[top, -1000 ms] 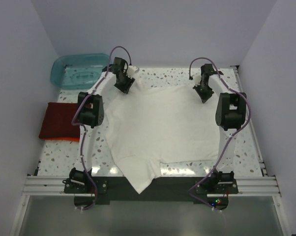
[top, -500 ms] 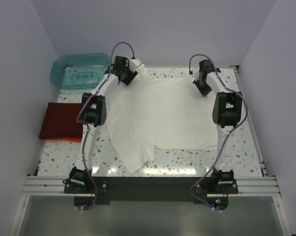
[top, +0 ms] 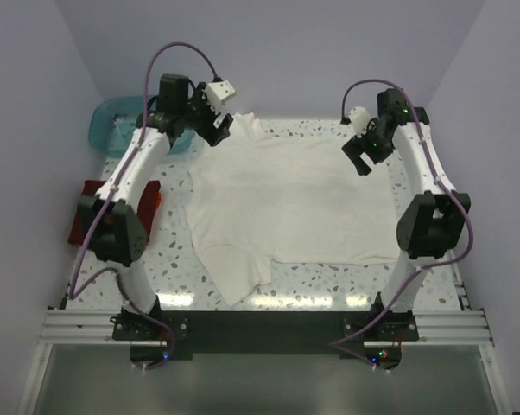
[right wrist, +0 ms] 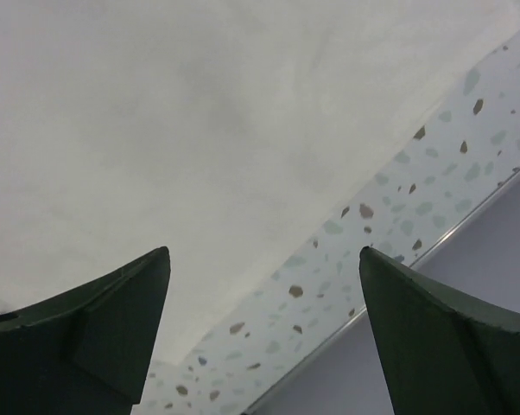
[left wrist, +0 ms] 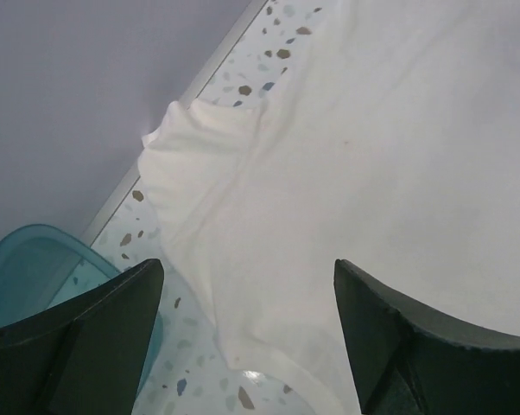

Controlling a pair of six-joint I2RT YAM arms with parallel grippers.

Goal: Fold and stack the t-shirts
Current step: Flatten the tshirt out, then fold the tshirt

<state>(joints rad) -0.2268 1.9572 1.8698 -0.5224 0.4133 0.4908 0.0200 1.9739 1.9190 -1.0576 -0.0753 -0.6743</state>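
Observation:
A large cream-white t-shirt lies spread flat on the speckled table, one sleeve near the front edge. My left gripper hovers open above its far left corner, where a bunched sleeve shows in the left wrist view. Above the far right hem hangs my right gripper, open as well. Nothing sits between the jaws of the left gripper or the right gripper. A dark red folded t-shirt lies at the left, mostly hidden behind my left arm.
A translucent teal tub stands at the back left corner, also visible as the tub beside my left fingers. The table's far rim and the wall run just past the white shirt's hem. Side walls close in left and right.
Both grippers opened, let go of the white shirt's far edge and rose. The shirt was drawn toward the back and now lies flat with its sleeve no longer over the front edge.

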